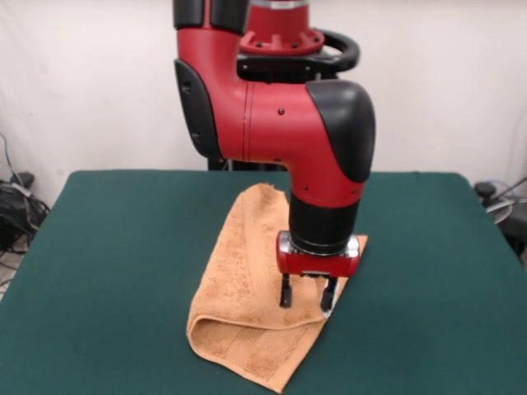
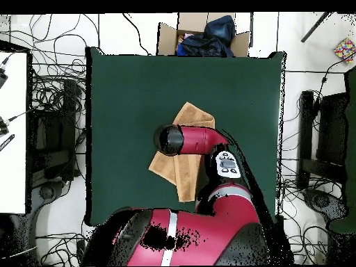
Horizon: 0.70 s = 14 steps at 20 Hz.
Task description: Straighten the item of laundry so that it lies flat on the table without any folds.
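In the front view, the nearest thing is the orange-tan towel point(image 1: 247, 321), which lies on the dark green table point(image 1: 115, 271) a little toward the camera from the middle. The towel is not flat. It is folded over itself, with a rounded fold along its near left side and a pointed corner close to the bottom edge of the picture. A woven border band runs across this near part. The cloth then goes away from the camera in a long strip, and its far end shows to the left of the arm.

Just behind the near corner, the end effector point(image 1: 306, 298) stands above the right edge of the towel. Its two dark fingers point(image 1: 286, 292) point straight down and stand apart with a clear gap between them, so it is open, and there is no cloth between them. The tips are very near the cloth, but I cannot tell if they touch it.

Above the fingers there is the red wrist ring, then a black cuff, and then the thick red and black arm point(image 1: 280, 123), which comes down from the pedestal at the far side of the table.

In the overhead view the towel point(image 2: 182, 167) lies near the middle of the table point(image 2: 125, 90), with the arm point(image 2: 195, 139) covering its middle part
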### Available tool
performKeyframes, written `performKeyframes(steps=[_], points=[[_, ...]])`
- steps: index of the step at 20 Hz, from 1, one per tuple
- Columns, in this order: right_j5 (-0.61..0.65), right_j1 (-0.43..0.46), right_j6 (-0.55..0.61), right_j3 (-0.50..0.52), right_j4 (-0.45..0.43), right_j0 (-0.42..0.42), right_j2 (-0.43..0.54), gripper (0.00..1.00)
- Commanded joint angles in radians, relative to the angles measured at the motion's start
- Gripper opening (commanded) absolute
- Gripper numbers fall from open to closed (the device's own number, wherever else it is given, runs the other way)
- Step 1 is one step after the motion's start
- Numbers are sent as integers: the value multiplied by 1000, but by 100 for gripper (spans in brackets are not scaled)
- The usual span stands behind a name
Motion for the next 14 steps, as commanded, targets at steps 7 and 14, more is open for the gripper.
performKeyframes(steps=[7,14], points=[[-25,63,109,-12,-18,7,12,0],[0,46,106,-9,-9,5,15,0]])
